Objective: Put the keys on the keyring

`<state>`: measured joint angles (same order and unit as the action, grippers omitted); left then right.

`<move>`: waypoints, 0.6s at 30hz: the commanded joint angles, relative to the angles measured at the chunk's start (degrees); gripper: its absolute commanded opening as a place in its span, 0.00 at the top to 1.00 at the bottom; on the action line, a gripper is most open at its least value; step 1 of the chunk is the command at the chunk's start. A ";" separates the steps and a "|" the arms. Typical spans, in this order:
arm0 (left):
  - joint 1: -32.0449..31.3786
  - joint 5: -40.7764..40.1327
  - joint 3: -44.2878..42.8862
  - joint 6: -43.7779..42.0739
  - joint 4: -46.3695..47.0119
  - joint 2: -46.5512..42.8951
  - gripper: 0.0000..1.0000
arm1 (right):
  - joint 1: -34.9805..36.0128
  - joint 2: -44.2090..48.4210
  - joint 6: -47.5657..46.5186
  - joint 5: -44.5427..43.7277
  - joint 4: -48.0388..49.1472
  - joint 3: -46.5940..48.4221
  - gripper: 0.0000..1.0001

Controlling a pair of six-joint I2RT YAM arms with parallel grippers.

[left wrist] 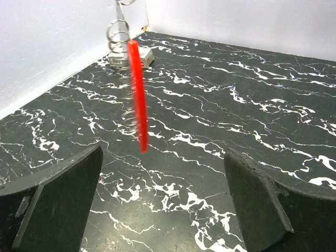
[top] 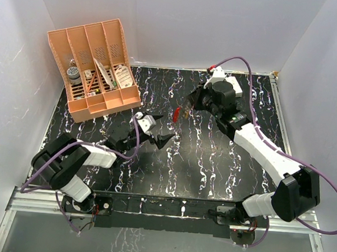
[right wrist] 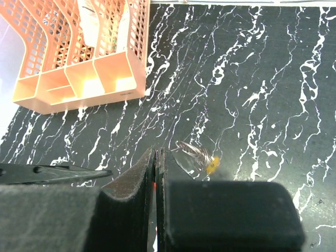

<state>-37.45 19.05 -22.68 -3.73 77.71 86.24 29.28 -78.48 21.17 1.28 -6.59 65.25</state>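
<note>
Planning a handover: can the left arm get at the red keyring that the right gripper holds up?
Probably yes. The left gripper is open, jaws wide, and the keyring hangs straight ahead of it above the table, nothing between them. The right gripper is shut on it.

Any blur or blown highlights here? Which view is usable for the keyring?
Left wrist: keyring soft-edged but high-contrast red against the dark table; left gripper's fingers out of focus. Right wrist: right gripper's fingers fill the bottom, blurred; orange organizer looks overexposed; keyring nearly hidden. Top external: evenly lit, keyring tiny.
</note>
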 commanded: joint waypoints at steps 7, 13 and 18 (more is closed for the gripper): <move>-0.60 1.00 -5.56 2.54 16.57 9.73 0.01 | 1.21 2.67 2.92 1.43 7.17 0.55 1.00; -0.60 0.67 -10.40 3.07 16.99 13.92 0.02 | 1.54 4.45 3.43 2.01 7.36 -0.79 1.00; -0.60 0.59 -13.24 4.47 18.24 17.26 0.20 | 1.66 5.70 3.95 2.11 7.42 -1.71 1.00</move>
<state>-37.85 19.20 -33.26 -0.62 90.61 102.06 30.44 -75.90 24.12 2.98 -4.23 63.55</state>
